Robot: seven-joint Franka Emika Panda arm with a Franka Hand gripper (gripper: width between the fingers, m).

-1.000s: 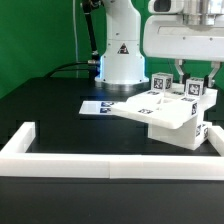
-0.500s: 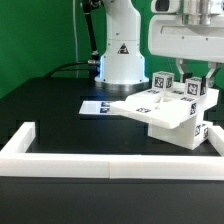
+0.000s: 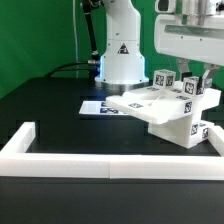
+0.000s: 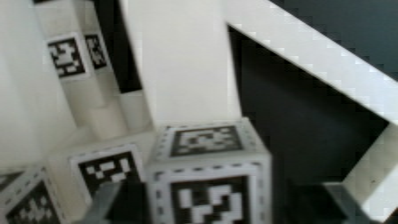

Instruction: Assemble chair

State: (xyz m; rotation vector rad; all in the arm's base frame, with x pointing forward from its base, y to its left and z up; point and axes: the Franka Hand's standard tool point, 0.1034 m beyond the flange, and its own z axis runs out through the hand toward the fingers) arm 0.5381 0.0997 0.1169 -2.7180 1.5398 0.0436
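Note:
The partly built white chair (image 3: 172,112) stands at the exterior view's right, a tilted slab with tagged upright legs (image 3: 190,88) on it. My gripper (image 3: 192,76) hangs right over those legs. In the wrist view a tagged leg end (image 4: 210,165) sits between the fingers (image 4: 109,196), with a dark gap on each side. The gripper (image 4: 231,200) is open around the leg and not pressing on it. A long white bar (image 4: 178,60) runs away from that leg end.
The marker board (image 3: 98,106) lies flat on the black table, to the exterior view's left of the chair. A long white border wall (image 3: 110,162) runs along the front and turns back at both ends. The robot's base (image 3: 120,55) stands behind.
The jaws have spread apart and let go of the leg. The gripper has turned in place, and the slab has turned slightly.

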